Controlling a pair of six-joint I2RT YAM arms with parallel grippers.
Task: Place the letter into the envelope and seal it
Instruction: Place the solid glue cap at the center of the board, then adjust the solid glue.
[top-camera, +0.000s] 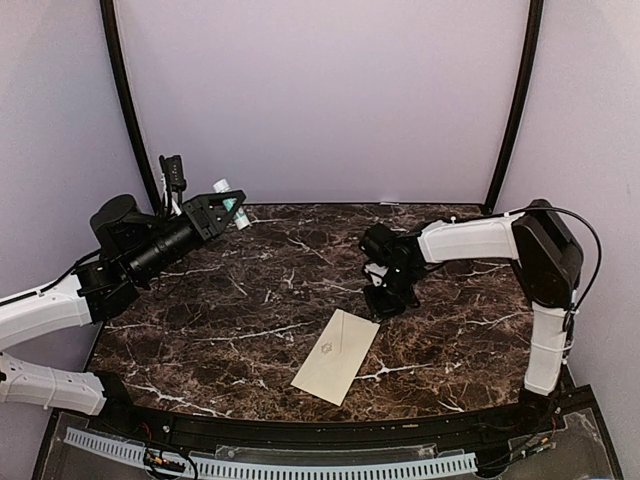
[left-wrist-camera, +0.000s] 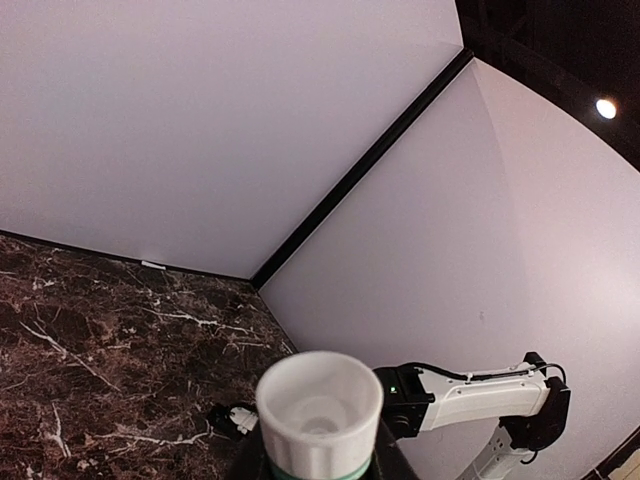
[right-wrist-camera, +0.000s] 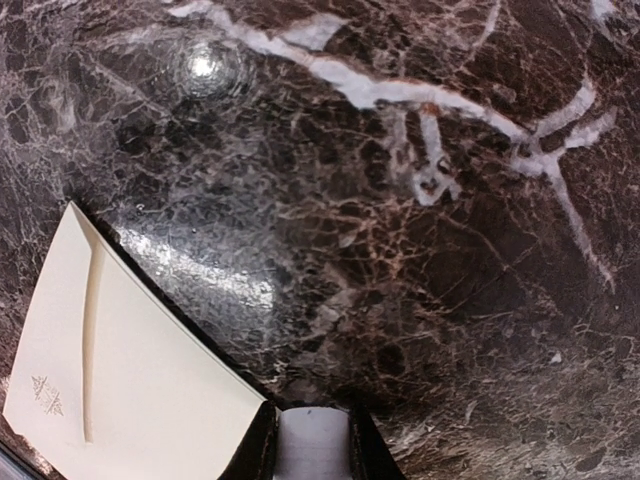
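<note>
Envelope (top-camera: 336, 355) lies by the worktop's (top-camera: 250, 300) near edge, its far corner just beside your right claw (top-camera: 385, 300), which pinches a small pale piece (right-wrist-camera: 313, 445). Your left claw (top-camera: 230, 208), raised over the far-left corner, pinches a white-green tube (top-camera: 224, 187).

Words or numbers: none can be read in any view.
Emblem (top-camera: 326, 347): a small faint mark near the middle of the cream envelope (top-camera: 340, 362) lying on the bench; too small in the top view to tell its form.
Emblem, right wrist view: pale gold, leafy or star-like, by the envelope's lower left edge; no letters can be told.
White tube (left-wrist-camera: 320, 405): held between the left fingers (top-camera: 207, 214), with a green band at its base; no print shows.
Whitish piece (right-wrist-camera: 312, 440): sits between the right fingers (right-wrist-camera: 258, 447); its face is blank.
Light (left-wrist-camera: 394, 378): a small white dot on the right arm (left-wrist-camera: 480, 395).
</note>
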